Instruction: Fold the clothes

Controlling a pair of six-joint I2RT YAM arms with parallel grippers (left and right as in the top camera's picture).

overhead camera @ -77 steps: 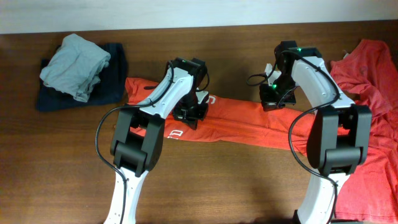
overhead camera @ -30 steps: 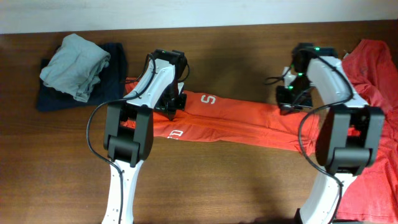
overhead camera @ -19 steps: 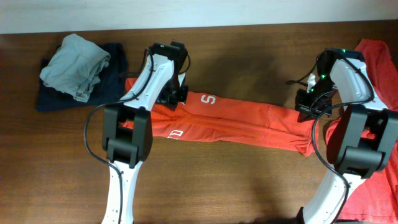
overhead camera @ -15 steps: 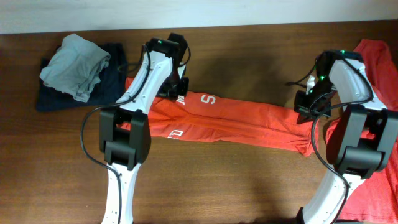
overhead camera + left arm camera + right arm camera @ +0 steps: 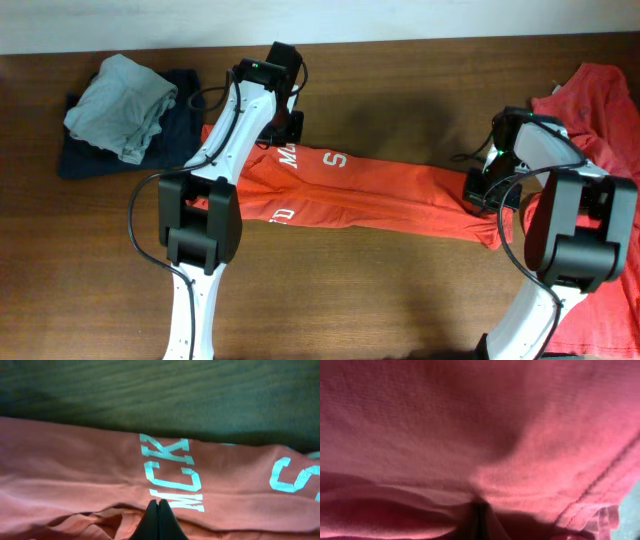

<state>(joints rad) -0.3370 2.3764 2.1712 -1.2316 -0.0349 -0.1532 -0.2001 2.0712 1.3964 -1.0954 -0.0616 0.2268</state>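
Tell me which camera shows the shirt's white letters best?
The left wrist view: the white letters are big and sharp there. Overhead shows them tiny on the orange shirt; the right wrist view shows only cloth.

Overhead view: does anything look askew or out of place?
The orange-red cotton T-shirt, folded into a long strip, lies slanted, its right end bunched at the right gripper. A coral T-shirt sits crumpled at far right.

The orange-red shirt (image 5: 75, 470) has big white letters (image 5: 175, 475) on it. Up close they read "MCK", lying on their side. Next to them is a big white "S" (image 5: 295, 477). From above, a small white mark (image 5: 285, 214) lower on the shirt is too small to read.
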